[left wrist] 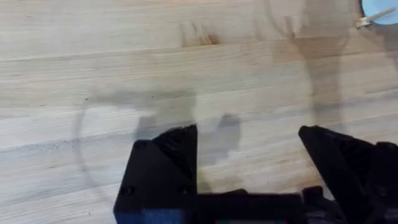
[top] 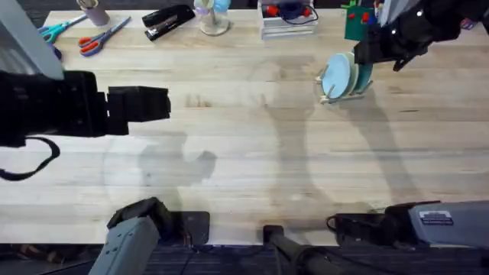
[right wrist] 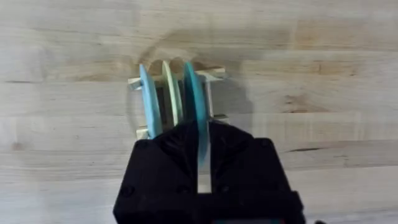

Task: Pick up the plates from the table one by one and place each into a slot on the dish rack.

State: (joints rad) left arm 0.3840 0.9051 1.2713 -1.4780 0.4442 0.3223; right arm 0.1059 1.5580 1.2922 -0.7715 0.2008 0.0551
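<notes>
Gripping turquoise plate (right wrist: 194,99) edge-on in dish rack (right wrist: 214,93), right jaws closed on it, cream plate (right wrist: 173,93) slotted alongside, left jaws wide over bare worktop (left wrist: 186,74).

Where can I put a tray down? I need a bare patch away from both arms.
The widest bare stretch of table lies mid-table, between the left gripper and the dish rack. The strip in front of the rack is also bare. It is crowded along the far edge: scissors, stapler, clear organiser. The right gripper sits at the rack, fingers shut on the turquoise plate.
</notes>
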